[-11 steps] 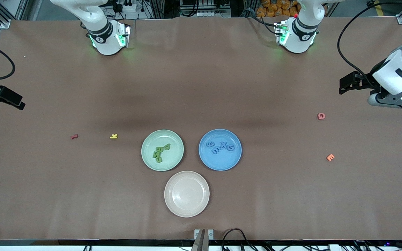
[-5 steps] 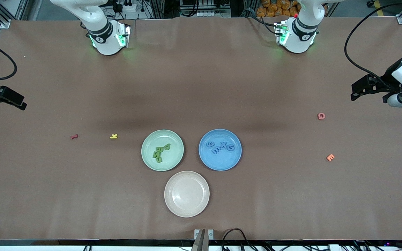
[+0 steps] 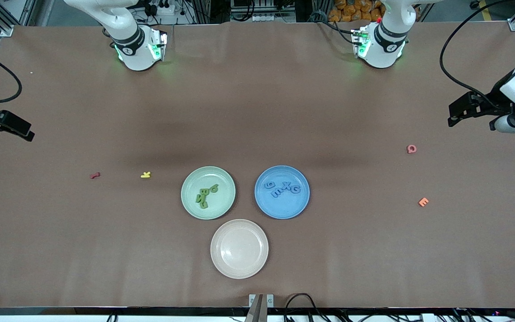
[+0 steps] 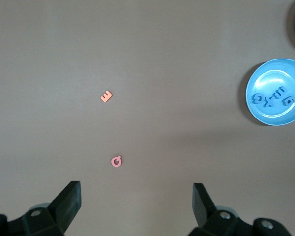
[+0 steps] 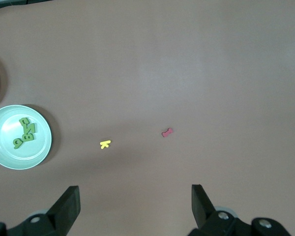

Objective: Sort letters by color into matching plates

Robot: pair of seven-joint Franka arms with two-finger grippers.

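Several dark green letters (image 3: 205,196) lie in a heap in the mint green plate (image 3: 224,203) at mid-table. Beside it, toward the left arm's end, the blue plate (image 3: 284,209) holds several blue letters (image 3: 283,189). My left gripper (image 3: 452,114) hangs open and empty over bare table at the left arm's end. My right gripper (image 3: 27,133) hangs open and empty over the right arm's end. The left wrist view shows the left gripper (image 4: 136,189), the blue plate (image 4: 268,76) and the blue letters (image 4: 274,98). The right wrist view shows the right gripper (image 5: 135,191), the green plate (image 5: 39,147) and the green letters (image 5: 25,132).
An empty beige plate (image 3: 239,248) sits nearer the front camera than the two plates. A red letter (image 3: 95,175) and a yellow letter (image 3: 145,175) lie toward the right arm's end. A pink letter (image 3: 411,149) and an orange letter (image 3: 423,202) lie toward the left arm's end.
The left arm has drawn back toward its end of the table and risen slightly, its gripper staying open. The right arm has hardly moved. Letters and plates lie as before.
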